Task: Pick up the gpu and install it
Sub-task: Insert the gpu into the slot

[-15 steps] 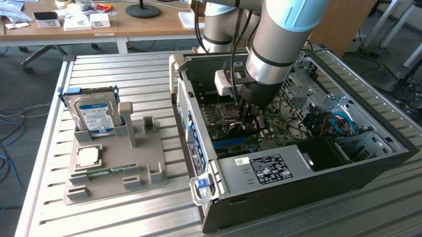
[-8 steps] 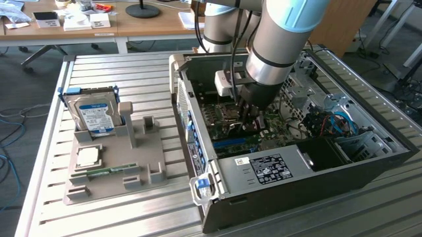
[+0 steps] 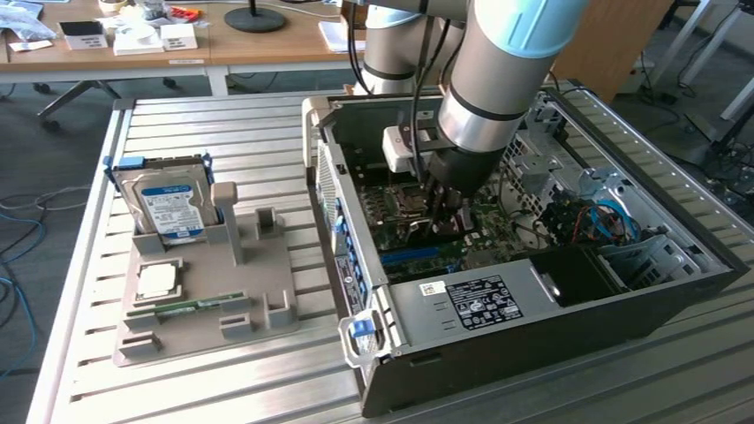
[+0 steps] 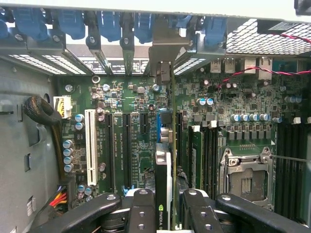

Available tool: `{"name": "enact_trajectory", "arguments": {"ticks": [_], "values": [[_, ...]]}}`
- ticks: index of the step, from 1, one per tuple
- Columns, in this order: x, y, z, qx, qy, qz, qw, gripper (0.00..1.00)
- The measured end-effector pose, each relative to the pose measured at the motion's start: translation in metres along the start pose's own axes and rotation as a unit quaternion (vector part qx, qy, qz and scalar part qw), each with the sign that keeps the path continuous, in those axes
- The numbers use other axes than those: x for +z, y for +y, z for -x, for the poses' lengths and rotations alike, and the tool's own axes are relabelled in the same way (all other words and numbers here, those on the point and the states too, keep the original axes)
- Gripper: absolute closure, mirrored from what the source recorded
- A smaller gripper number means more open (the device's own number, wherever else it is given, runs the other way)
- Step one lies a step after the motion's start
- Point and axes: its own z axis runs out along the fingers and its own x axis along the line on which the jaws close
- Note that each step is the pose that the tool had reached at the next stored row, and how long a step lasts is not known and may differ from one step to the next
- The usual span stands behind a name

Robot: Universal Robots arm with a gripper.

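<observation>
While gripper (image 4: pixel 166 196) is pinching graphics card (image 4: pixel 163 165) edge-on, card's long axis is running parallel to blue slot (image 3: pixel 415 258), lying seven o'clock from gripper in exterior view.

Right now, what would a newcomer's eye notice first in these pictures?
The big grey arm reaching into the open computer case dominates the exterior view. In the wrist view, its black fingers clamp the gpu edge-on above the green motherboard. At the exterior view's left, a silver hard drive stands in a grey tray.
</observation>
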Motion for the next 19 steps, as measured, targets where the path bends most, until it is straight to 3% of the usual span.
{"name": "enact_trajectory", "arguments": {"ticks": [11,19], "values": [[0.0,-0.0021,0.0001,0.0,0.0,0.0001,1.0,0.73],[0.0,-0.0026,0.0001,0.0,0.0006,0.0043,1.0,0.73]]}}
